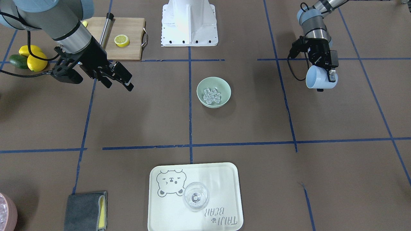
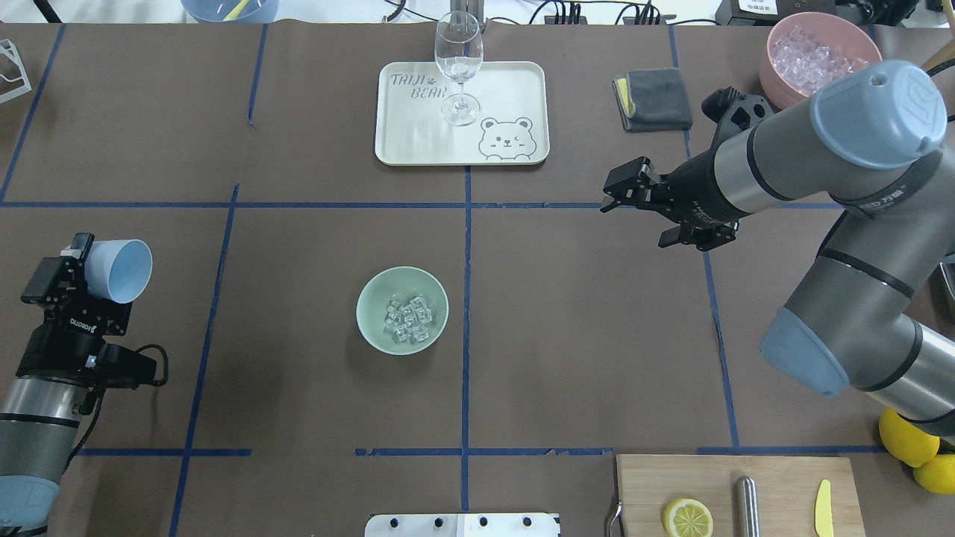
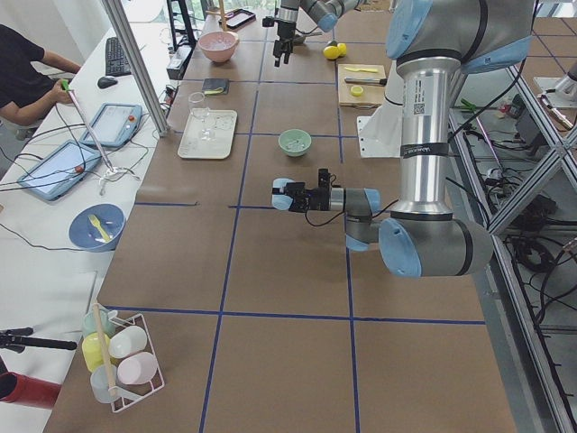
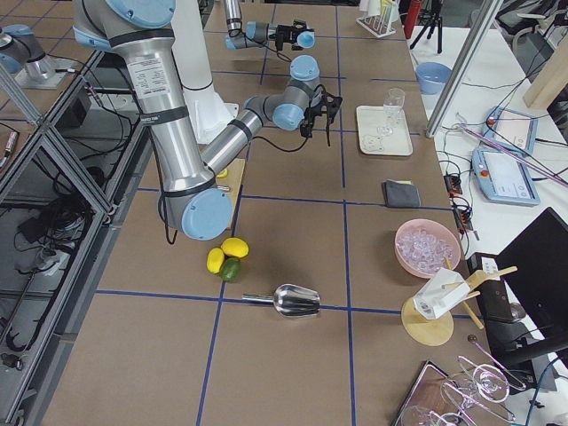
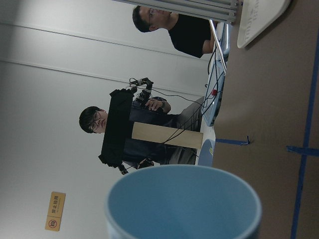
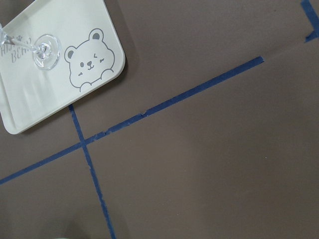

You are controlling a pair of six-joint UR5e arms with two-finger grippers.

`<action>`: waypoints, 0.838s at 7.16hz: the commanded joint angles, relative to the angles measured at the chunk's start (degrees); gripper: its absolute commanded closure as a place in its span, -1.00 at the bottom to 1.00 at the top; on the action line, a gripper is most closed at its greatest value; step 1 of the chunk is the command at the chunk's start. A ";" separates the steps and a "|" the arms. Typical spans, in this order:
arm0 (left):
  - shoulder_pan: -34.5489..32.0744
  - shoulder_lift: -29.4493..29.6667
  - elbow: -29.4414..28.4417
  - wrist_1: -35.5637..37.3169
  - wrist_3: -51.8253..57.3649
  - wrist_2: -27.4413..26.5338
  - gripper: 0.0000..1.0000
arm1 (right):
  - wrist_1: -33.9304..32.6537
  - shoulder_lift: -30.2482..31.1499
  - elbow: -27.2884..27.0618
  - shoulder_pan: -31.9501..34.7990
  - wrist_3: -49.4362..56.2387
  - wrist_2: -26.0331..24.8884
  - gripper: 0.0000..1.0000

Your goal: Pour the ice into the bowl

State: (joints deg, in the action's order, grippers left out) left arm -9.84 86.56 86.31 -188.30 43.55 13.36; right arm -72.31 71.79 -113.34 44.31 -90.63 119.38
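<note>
Ice (image 2: 407, 321) piled in bowl (image 2: 373, 297), well apart from left hand (image 2: 83, 262) pinching sideways blue cup (image 2: 123, 270), right hand (image 2: 636, 216) spread.

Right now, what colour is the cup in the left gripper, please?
The smooth round cup is light blue, clearest in the overhead exterior view.

Blurred light blue cup (image 5: 183, 199), base beyond left wrist view's bottom edge.

Left pincer (image 2: 86, 261) raised and level, clamped on sideways blue cup (image 2: 119, 270), right pincer (image 2: 634, 222) spread wide, hovering
</note>
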 commanded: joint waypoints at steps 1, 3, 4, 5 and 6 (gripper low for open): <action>0.96 0.27 -0.09 2.41 -2.05 0.00 1.00 | -0.02 -0.07 -0.48 -0.01 -0.16 -0.03 -1.00; 2.89 1.06 -0.44 3.19 -5.66 -0.17 1.00 | -0.02 -0.07 -0.48 -0.01 -0.16 -0.03 -1.00; 3.86 2.02 -0.70 3.98 -6.63 -0.61 1.00 | -0.02 -0.07 -0.66 -0.01 -0.16 -0.03 -1.00; 5.08 2.47 -1.05 4.42 -14.55 -0.70 1.00 | -0.11 0.01 -1.09 -0.01 -0.16 -0.03 -1.00; 6.58 2.47 -1.49 3.82 -20.81 -1.75 1.00 | -0.11 0.10 -1.27 0.08 -0.16 0.32 -1.00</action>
State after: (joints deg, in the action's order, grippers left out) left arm -4.94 88.76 85.30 -184.28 30.15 12.48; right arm -72.39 71.80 -114.31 44.31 -90.79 119.43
